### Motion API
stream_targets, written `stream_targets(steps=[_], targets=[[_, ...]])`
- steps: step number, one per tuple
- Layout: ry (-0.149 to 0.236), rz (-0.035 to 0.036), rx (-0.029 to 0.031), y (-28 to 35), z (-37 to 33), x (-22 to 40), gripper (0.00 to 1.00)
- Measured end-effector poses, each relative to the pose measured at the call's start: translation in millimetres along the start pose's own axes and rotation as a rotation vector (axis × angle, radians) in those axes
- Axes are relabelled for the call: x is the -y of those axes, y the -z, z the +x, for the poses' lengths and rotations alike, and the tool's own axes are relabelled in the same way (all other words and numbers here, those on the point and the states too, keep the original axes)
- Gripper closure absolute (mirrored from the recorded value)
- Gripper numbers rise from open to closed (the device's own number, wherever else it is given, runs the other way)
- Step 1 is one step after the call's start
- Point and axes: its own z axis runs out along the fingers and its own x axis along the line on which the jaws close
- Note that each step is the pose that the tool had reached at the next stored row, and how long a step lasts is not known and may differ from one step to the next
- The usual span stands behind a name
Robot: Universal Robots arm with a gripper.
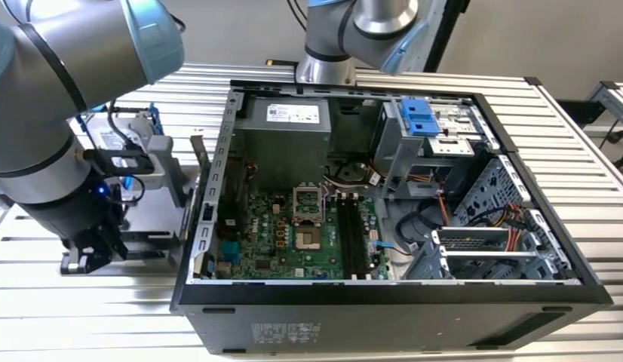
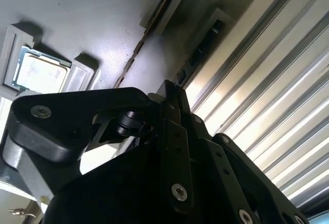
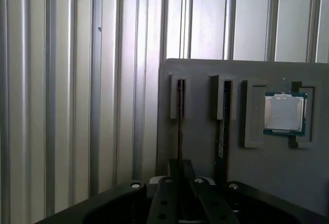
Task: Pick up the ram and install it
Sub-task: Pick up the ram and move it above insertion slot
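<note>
Hanging at the ram (image 3: 180, 124) standing in the gray holder (image 3: 200, 70), the gripper (image 3: 181, 168) may be pinching it; that cannot be told. Light, stiff, fragile, it seems best clasped mid-length.

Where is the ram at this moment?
In the first wrist view the ram stands on edge in a slot of the gray holder, beside a second stick and, further along, the processor.

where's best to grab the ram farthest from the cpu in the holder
Pinch the ram across its two flat faces, on the exposed long edge, coming straight at the face of the holder, as the gripper is lined up. It stands on edge in a narrow slot, so likely only that thin edge is free, and the second stick is close beside.
</note>
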Motion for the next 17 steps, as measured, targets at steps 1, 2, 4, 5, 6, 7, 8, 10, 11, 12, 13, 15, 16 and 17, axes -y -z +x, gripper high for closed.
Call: stream_targets(steps=[1, 2, 4, 5, 6, 7, 8, 10, 11, 12, 13, 15, 16, 17], targets=[[0.0, 0.0, 0.0, 1.7, -0.1, 0.0, 1.0], [0.0, 0.0, 0.0, 3.4, -0.1, 0.0, 1.0], [0.0, 0.0, 0.0, 7.0, -0.3, 0.0, 1.0], [0.0, 0.0, 0.0, 8.9, -0.3, 0.0, 1.0], [0.0, -0.0001, 0.0, 10.9, -0.4, 0.0, 1.0], [0.0, 0.0, 0.0, 12.7, -0.5, 0.0, 1.0], [0.0, 0.0, 0.0, 14.6, -0.5, 0.0, 1.0], [0.0, -0.0001, 0.0, 17.9, -0.6, 0.0, 1.0], [0.0, 0.0, 0.0, 19.2, -0.7, 0.0, 1.0], [0.0, 0.0, 0.0, 20.5, -0.7, 0.0, 1.0], [0.0, 0.0, 0.0, 21.6, -0.8, 0.0, 1.0], [0.0, 0.0, 0.0, 23.8, -0.9, 0.0, 1.0], [0.0, 0.0, 0.0, 24.8, -0.9, 0.0, 1.0], [0.0, 0.0, 0.0001, 25.8, -1.0, 0.0, 1.0]])
